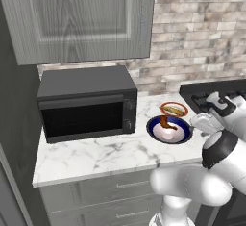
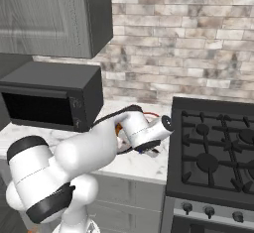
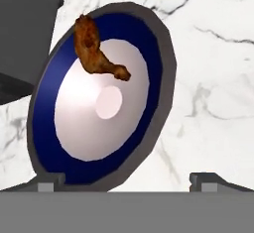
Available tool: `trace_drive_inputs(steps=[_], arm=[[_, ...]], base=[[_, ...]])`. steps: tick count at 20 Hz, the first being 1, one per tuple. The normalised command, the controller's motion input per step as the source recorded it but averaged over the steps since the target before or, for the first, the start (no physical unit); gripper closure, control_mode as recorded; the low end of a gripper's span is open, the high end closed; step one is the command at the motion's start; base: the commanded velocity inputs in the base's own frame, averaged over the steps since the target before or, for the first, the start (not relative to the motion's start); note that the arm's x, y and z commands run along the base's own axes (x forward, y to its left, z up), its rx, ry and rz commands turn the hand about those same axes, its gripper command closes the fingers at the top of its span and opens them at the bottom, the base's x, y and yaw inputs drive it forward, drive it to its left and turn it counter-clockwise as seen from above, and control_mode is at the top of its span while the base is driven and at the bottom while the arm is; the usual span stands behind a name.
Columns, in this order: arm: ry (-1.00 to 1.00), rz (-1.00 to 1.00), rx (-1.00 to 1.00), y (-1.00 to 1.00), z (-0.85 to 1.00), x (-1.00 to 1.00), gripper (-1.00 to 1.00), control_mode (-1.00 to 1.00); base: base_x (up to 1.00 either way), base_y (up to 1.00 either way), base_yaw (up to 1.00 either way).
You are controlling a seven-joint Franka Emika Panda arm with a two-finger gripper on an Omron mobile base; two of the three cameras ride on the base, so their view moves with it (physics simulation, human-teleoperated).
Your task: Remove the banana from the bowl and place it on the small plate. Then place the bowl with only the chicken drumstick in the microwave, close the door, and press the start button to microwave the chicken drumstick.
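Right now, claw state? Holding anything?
Claw: open, holding nothing, tips either side of the near rim of the bowl, not touching it.

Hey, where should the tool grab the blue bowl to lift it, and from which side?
Probably the bowl's rim, from above, on the near edge away from the drumstick. The bowl is shallow and wide, so only its thin wall fits between the fingers. The tool is open, hanging over that near edge. The banana already lies on the small plate.
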Motion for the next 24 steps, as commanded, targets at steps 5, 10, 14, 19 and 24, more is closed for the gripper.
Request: trace_drive_inputs(steps=[5,10,14,19,24], arm=[[0.02,-0.05,0.23,-0.10,-0.29,0.00,-1.00,-1.00],[0.08,-0.15,0.09,0.28,-0.17,0.01,-1.00,-1.00],[0.14,-0.17,0.03,0.41,-0.13,0.04,-1.00,-1.00],[0.12,-0.15,0.03,0.22,-0.18,0.03,-1.00,-1.00],[0.06,-0.11,0.05,0.00,-0.20,0.01,-1.00,-1.00]], base=[[0.00,0.00,0.00],[0.00,0.00,0.00],[0.00,0.00,0.00],[0.00,0.00,0.00],[0.00,0.00,0.00]])
